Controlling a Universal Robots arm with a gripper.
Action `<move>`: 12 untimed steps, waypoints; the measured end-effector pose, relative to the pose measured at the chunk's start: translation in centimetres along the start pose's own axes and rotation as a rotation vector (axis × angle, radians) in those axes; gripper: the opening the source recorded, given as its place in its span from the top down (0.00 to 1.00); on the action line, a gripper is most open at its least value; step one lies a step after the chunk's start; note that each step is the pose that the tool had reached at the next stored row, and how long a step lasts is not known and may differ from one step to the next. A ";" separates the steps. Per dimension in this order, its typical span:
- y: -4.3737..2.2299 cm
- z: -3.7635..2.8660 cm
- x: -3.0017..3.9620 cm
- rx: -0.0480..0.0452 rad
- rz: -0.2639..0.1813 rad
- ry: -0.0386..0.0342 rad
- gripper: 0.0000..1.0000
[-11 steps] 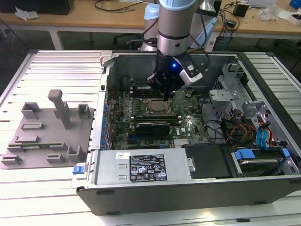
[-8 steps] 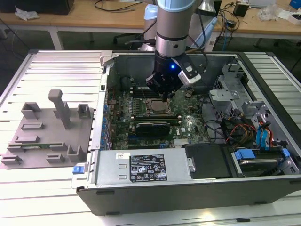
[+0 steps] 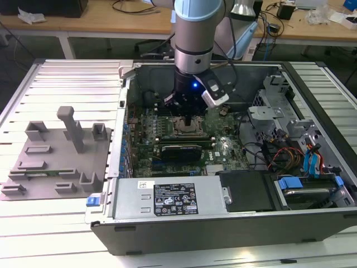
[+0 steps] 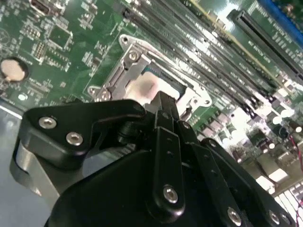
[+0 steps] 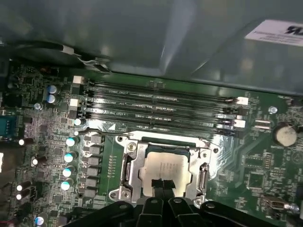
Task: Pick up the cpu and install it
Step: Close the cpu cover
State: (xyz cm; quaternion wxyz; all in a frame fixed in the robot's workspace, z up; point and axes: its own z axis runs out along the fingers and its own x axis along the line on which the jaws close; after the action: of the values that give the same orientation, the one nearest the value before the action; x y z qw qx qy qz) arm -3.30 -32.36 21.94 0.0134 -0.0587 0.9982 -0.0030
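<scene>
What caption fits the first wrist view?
The gripper at the silver chip sitting in its metal-framed socket beside the memory slots.

Open computer case [image 3: 223, 234] on slatted table [image 3: 67, 78]; grey fixture plate [image 3: 61, 159] at exterior view's left; memory slots [image 5: 156, 106] on green motherboard [image 5: 255, 161].

The arm [image 3: 192, 25] hangs nearly vertical in the exterior view, its black wrist [image 3: 187, 84] aimed straight down with a blue light [image 3: 193, 85] glowing on it. Below it the gripper [image 3: 192, 120] points downward. In the first wrist view its two fingertips [image 5: 157, 183] are pressed together.
</scene>
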 end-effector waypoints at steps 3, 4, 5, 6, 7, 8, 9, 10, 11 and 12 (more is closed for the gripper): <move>0.19 0.13 0.03 -0.0001 0.000 0.0000 0.89; 0.35 0.14 0.01 -0.0001 0.000 0.0000 0.89; 0.44 0.13 0.00 0.0001 0.000 0.0001 0.89; 0.44 0.13 -0.02 0.0000 0.000 0.0000 0.89; 0.43 0.04 -0.03 0.0002 0.000 0.0001 0.89; 0.44 -0.12 -0.04 0.0000 0.000 0.0000 0.89; 0.43 -0.36 -0.06 0.0000 0.000 0.0000 0.89; 0.43 -0.67 -0.07 0.0000 0.000 0.0001 0.89; 0.43 -1.05 -0.09 0.0000 0.000 0.0001 0.89; 0.42 -1.53 -0.10 0.0000 0.000 0.0000 0.89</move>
State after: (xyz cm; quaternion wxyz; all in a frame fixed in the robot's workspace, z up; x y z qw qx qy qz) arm -3.29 -31.92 23.47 0.0134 -0.0586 0.9982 -0.0030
